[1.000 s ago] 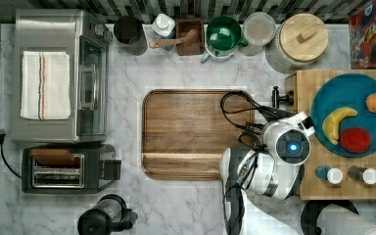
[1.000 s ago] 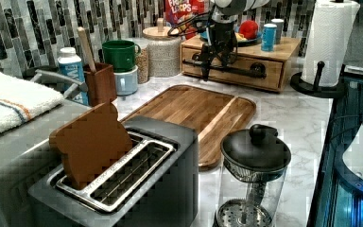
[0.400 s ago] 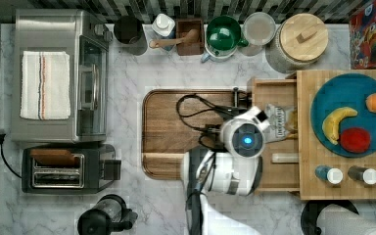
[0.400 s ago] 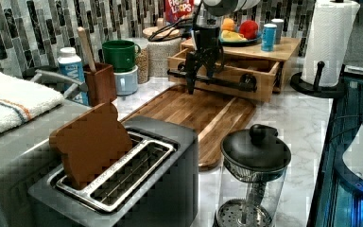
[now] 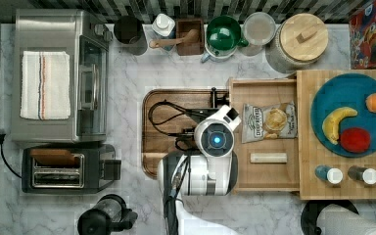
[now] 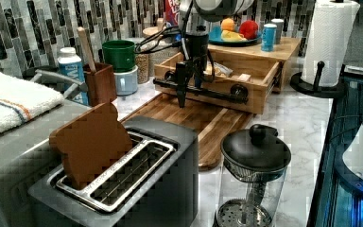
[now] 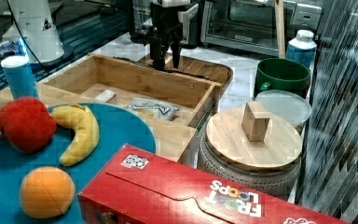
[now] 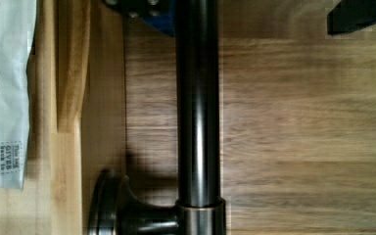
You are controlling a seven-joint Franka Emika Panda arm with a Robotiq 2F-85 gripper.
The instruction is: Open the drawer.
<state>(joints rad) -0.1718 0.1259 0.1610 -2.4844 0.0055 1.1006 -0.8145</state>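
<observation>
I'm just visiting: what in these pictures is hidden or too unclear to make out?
- Top view: the robot's white arm covers most of the light wooden drawer's black bar handle.
- Wrist view: the picture's edge cuts off the white snack bag.
- Top view: the small pale block in the drawer is too small to identify.

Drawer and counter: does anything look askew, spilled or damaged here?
Nothing stands out. The drawer is pulled out over the wooden tray and sits square, with a chip bag and a small pale block lying flat inside. The pincer is at the handle. No spill or damage shows.
</observation>
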